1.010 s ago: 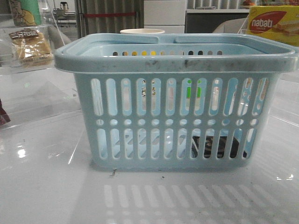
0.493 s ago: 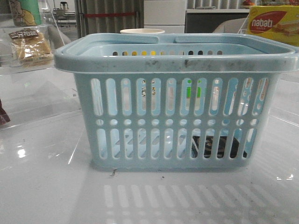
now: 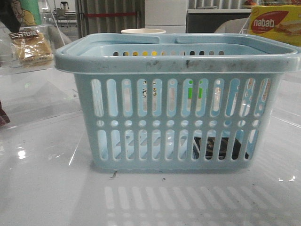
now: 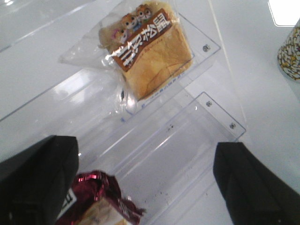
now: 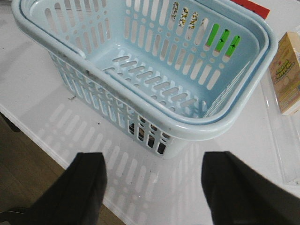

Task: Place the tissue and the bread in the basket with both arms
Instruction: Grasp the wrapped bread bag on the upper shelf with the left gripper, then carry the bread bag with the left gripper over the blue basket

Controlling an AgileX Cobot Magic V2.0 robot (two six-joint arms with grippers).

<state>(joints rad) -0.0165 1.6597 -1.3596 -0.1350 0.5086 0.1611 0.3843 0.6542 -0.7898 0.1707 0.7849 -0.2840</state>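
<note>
Dark arm newly at front view's top-left above bread, left gripper wide, right gripper wide over basket.

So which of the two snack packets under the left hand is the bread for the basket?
The golden-brown bread in clear wrap with the black label strip, not the crinkled red foil packet.
</note>
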